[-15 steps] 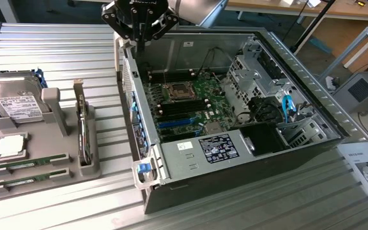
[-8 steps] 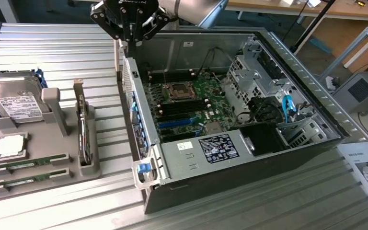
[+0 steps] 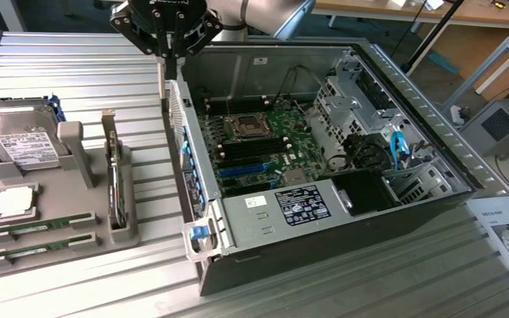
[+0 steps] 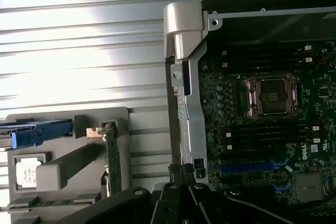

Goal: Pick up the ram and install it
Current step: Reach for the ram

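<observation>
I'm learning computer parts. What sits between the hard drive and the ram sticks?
A square silver chip lies between the hard drive and the ram sticks, as the exterior view shows.

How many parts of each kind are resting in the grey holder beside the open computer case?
Hard drive: 1
Processor chip: 1
Ram sticks: 2
Expansion card: 1
Total: 5
</observation>
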`<state>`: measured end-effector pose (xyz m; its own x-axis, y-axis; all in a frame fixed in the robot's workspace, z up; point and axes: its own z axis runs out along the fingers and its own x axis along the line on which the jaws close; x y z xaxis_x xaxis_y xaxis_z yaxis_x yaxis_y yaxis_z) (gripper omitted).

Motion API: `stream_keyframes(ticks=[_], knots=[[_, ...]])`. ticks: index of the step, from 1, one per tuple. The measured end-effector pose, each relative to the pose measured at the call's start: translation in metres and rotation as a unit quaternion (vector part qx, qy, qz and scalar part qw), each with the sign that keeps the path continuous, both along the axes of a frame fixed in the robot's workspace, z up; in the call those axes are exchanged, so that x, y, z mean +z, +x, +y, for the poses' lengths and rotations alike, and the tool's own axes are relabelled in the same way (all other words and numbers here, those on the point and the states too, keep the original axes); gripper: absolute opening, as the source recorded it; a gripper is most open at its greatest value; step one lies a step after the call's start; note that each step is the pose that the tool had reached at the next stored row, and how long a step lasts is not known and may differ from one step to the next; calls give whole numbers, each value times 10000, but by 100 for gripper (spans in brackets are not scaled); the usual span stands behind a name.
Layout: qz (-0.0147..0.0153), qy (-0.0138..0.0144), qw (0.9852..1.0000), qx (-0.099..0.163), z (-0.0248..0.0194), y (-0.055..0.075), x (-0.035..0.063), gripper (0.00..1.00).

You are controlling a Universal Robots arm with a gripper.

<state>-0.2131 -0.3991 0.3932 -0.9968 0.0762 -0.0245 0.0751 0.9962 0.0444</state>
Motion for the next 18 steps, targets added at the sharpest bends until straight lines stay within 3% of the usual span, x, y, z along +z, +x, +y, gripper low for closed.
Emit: stream_keyframes(ticks=[18], knots=[[0, 0, 10000, 0, -2, -335, 0, 11]])
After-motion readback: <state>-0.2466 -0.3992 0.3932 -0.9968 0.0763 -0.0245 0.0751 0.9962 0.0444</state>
